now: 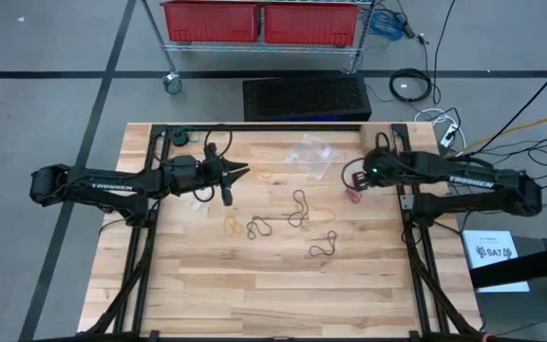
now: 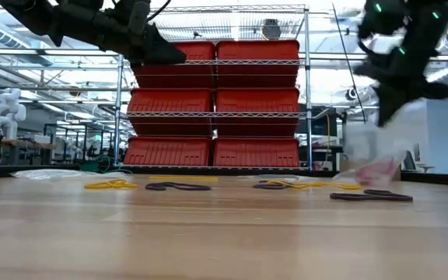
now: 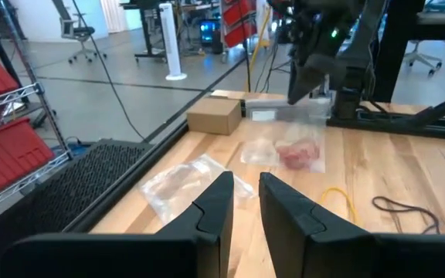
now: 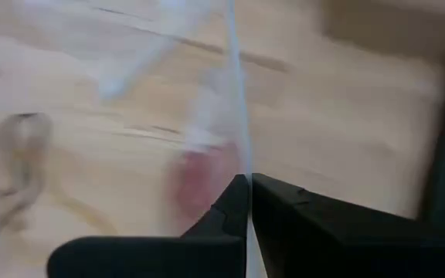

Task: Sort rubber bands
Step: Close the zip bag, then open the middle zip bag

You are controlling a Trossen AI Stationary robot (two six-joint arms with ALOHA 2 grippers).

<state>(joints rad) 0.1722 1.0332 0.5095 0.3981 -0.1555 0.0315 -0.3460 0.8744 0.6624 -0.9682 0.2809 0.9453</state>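
Black and yellow rubber bands (image 1: 288,217) strewn mid-worktop (image 1: 254,285). Red ones blurred inside clear bag (image 3: 296,152), pinched shut by right gripper (image 4: 247,194). Left gripper (image 1: 243,173) raised, fingers slightly apart, empty. Second bag (image 3: 184,181) clearest from left wrist.

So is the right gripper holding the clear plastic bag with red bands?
Yes: the right gripper is pinched shut on the clear plastic bag's top edge, lifting it.

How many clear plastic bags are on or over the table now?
2. One clear bag lies empty on the table toward the far edge. The second bag, with red bands inside, hangs from the shut right hand near the table's right side. More could be hidden.
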